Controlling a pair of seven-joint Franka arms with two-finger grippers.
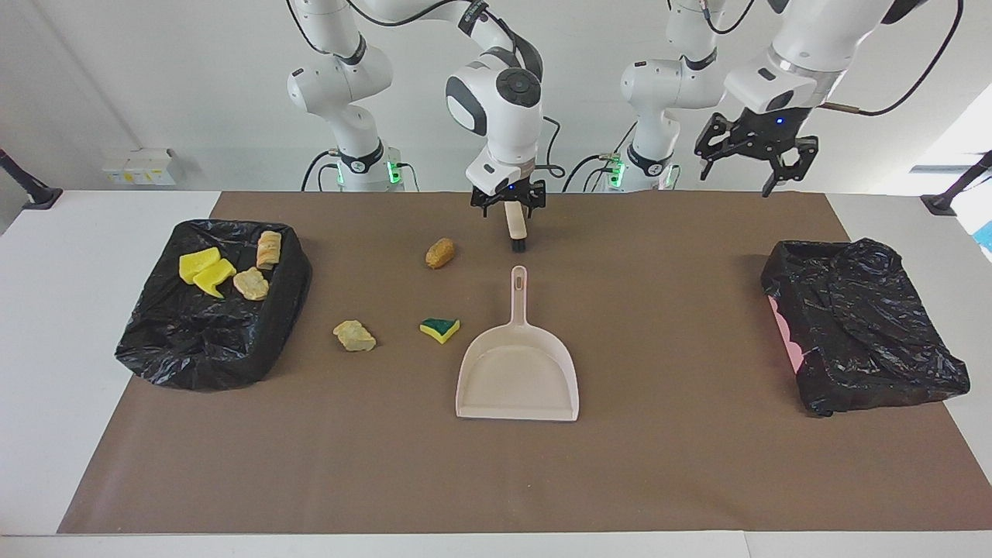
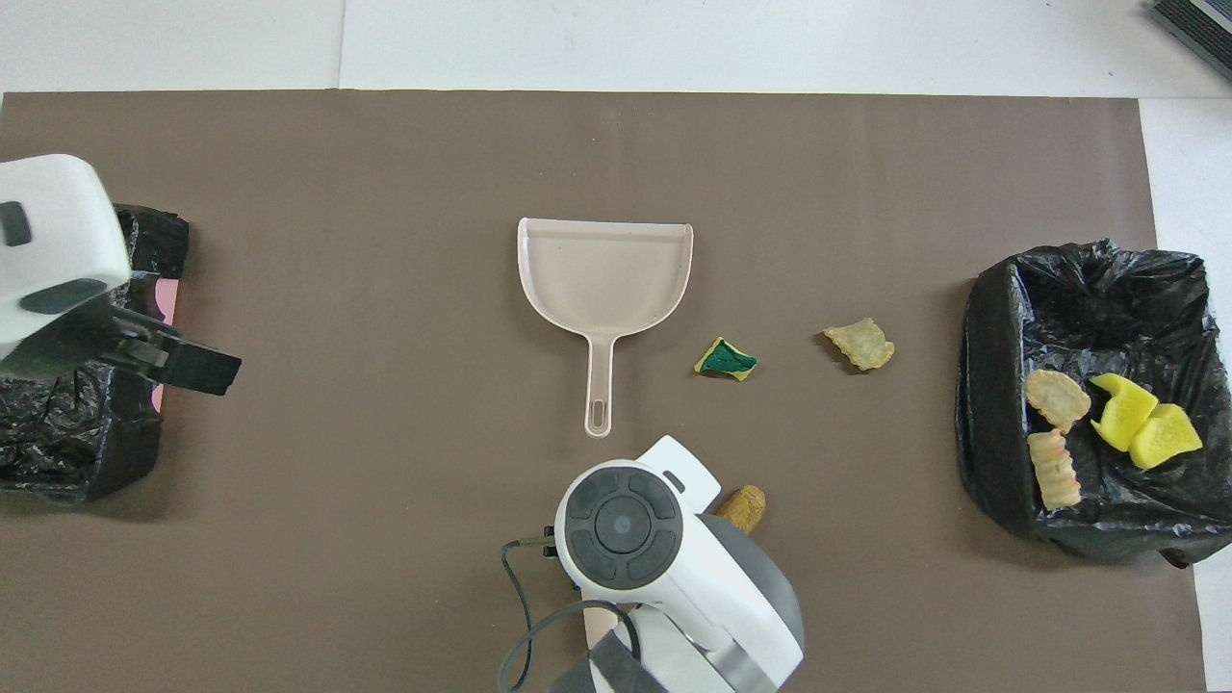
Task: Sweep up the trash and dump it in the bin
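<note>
Three scraps lie loose on the surface (image 1: 659, 465): a brown lump (image 1: 439, 253), a tan chunk (image 1: 355, 335) and a green sponge (image 1: 439, 329). Four more sit in the bin (image 1: 155, 356) at the right arm's end. The right hand (image 1: 508, 205), jaws wide, hangs well above the brush (image 1: 514, 229). In the facing view the brush's long axis runs twelve to six, with the dustpan (image 1: 518, 380) at its six. The loose scraps lie at seven to eight o'clock from it. The left hand (image 1: 748, 159), also wide, waits high up, so the right hand is the nearer.
</note>
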